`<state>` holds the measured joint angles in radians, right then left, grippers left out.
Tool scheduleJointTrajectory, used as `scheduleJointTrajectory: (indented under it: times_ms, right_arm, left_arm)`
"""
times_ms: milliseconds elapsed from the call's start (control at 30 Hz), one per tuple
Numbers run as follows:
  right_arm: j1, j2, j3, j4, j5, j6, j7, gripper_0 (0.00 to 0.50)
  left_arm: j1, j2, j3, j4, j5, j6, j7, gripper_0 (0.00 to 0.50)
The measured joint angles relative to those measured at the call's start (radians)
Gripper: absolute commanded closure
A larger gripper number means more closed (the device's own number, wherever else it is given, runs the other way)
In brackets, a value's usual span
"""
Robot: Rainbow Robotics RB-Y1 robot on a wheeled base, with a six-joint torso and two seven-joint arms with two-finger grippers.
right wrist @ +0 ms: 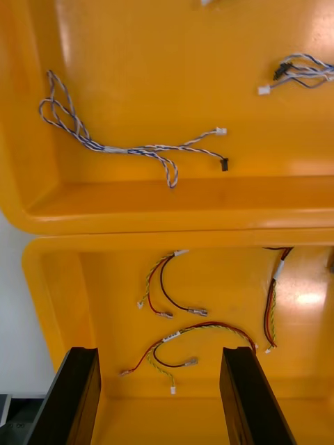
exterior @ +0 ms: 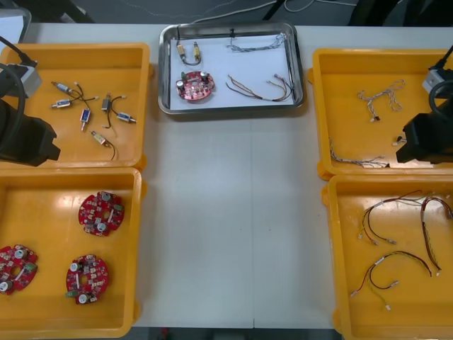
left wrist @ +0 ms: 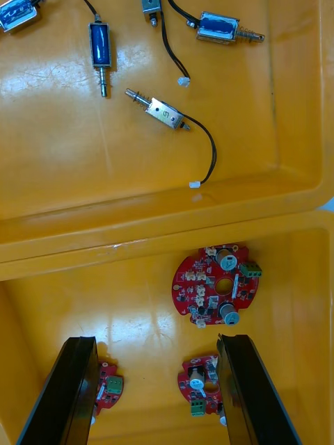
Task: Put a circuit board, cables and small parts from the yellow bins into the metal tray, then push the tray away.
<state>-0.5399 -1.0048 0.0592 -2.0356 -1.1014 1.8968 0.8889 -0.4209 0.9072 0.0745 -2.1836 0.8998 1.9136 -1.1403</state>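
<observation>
The metal tray (exterior: 165, 71), white inside, stands at the far middle of the table. In it lie a round red circuit board (exterior: 195, 86), small metal parts (exterior: 187, 51), a twisted blue and white cable (exterior: 256, 46) and a red and yellow cable (exterior: 260, 88). My left gripper (left wrist: 154, 341) is open above the rim between the two left yellow bins, over circuit boards (left wrist: 219, 284), with small metal parts (left wrist: 161, 111) beyond. My right gripper (right wrist: 161, 351) is open over the near right bin's red and yellow cables (right wrist: 188, 334), with a twisted cable (right wrist: 132, 148) beyond.
The far left bin (exterior: 134, 78) holds several small metal parts, the near left bin (exterior: 42, 198) three circuit boards. The far right bin (exterior: 340, 106) holds twisted cables, the near right bin (exterior: 347, 283) red and yellow ones. My left arm (exterior: 21, 131) and right arm (exterior: 428, 134) hang at the table's sides.
</observation>
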Motion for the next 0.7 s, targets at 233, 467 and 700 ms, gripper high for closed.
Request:
scheduleJointTrajectory:
  times_ms: [233,467,700]
  right_arm:
    - [0.137,0.000,-0.127,-0.051,0.012,0.004,0.000,0.000]
    - [0.223,0.000,-0.142,-0.113,0.073,-0.013,0.001,0.000]
    - [0.283,0.001,-0.165,-0.119,0.085,-0.044,0.091,0.000]
  left_arm:
    - [0.000,0.000,0.000,0.000,0.000,0.000,0.000,0.000]
    - [0.000,0.000,0.000,0.000,0.000,0.000,0.000,0.000]
    - [0.000,0.000,0.000,0.000,0.000,0.000,0.000,0.000]
